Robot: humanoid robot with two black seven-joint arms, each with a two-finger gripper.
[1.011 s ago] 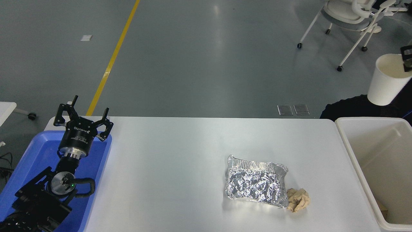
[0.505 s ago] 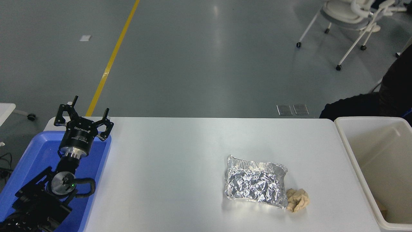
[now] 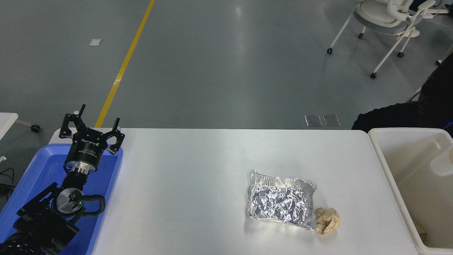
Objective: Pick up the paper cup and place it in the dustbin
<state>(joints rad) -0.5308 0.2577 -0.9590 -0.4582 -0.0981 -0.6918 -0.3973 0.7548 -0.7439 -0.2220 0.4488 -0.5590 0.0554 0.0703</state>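
The dustbin (image 3: 403, 130) is a large off-white rectangular bin at the table's right end. A pale, blurred cup-like shape, the paper cup (image 3: 442, 162), shows inside the bin against its far right side, cut by the picture's edge. My right gripper is out of view; only a dark mass (image 3: 437, 95) shows at the right edge above the bin. My left gripper (image 3: 92, 124) is parked open and empty over the blue tray at the lower left.
A crumpled silver foil tray (image 3: 281, 200) lies right of the table's middle, with a tan paper wad (image 3: 328, 220) touching its right corner. A blue plastic tray (image 3: 39, 170) sits at the left end. White wheeled chairs (image 3: 385, 17) stand on the floor beyond.
One second ago my right gripper held the cup high above the bin at the right edge. The gripper has since left the picture, and the cup now shows down inside the bin.
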